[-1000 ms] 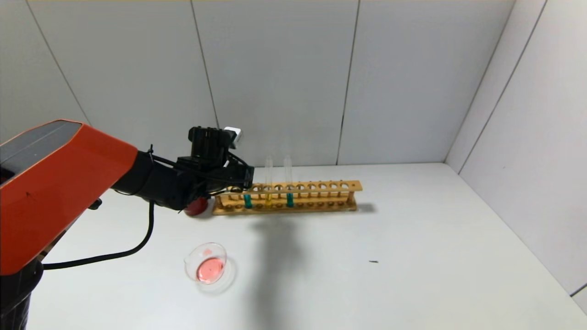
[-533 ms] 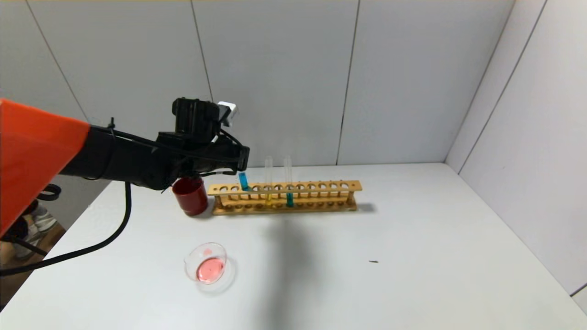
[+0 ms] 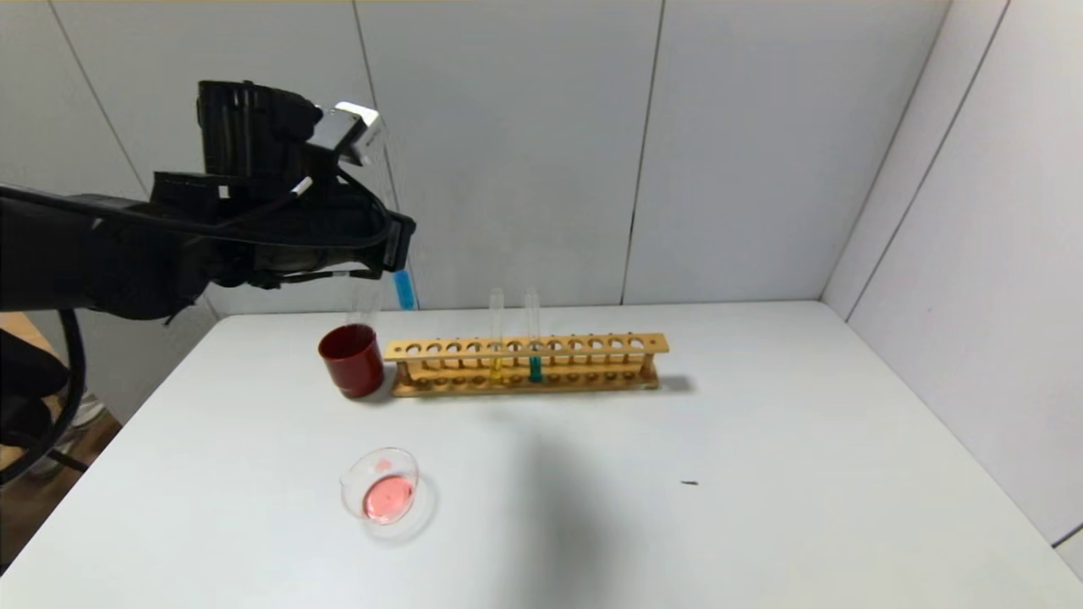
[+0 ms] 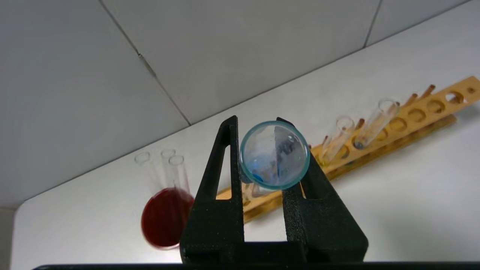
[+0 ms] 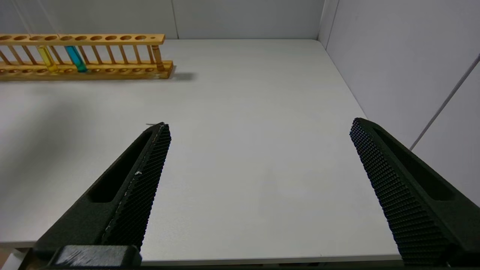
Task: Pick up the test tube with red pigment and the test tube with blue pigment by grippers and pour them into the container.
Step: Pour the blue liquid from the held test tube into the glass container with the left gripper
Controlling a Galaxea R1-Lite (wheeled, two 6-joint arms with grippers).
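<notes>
Left hand (image 3: 393, 245), upper left of head frame, clamps the test tube with blue pigment (image 3: 406, 289) upright, high above the wooden rack (image 3: 525, 364) w/ liquid at bottom tip. Container (image 3: 382, 486) sits lower left on counter (image 3: 719, 474), pink liquid already inside. Risk: smooth glass slipping btwn fingers (image 4: 221, 195) when tilted, or pouring off-target since dish is small. Right hand (image 5: 258, 131) idle, spread wide, nothing in it.
</notes>
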